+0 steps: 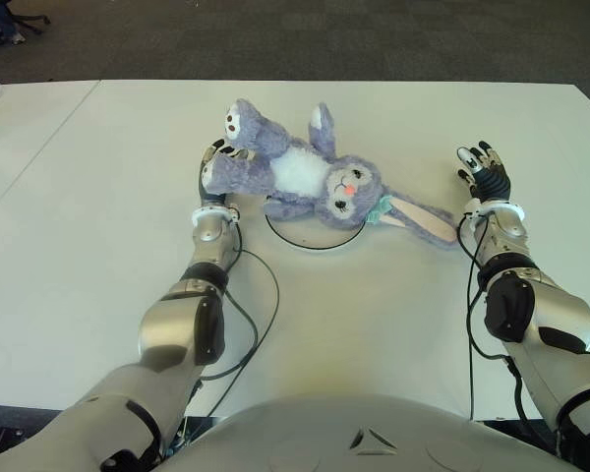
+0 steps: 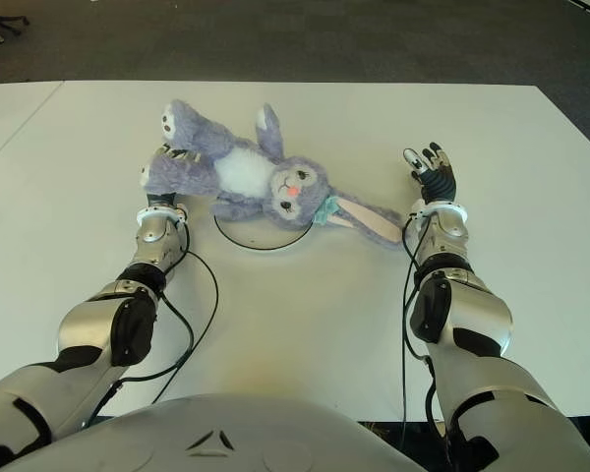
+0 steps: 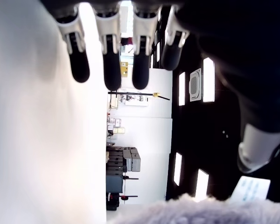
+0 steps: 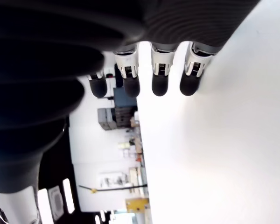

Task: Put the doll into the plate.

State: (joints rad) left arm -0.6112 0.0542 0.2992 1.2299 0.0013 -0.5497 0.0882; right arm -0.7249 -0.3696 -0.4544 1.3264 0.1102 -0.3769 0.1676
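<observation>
fuzzy purple doll (image 1: pixel 305 177) over round plate (image 1: pixel 315 239)

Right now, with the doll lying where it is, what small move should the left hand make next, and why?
Probably draw the left hand back. The doll already lies across the plate, legs and one ear overhanging, and the left wrist view shows the fingers extended, gripping nothing. The right hand is open near the ear.
</observation>
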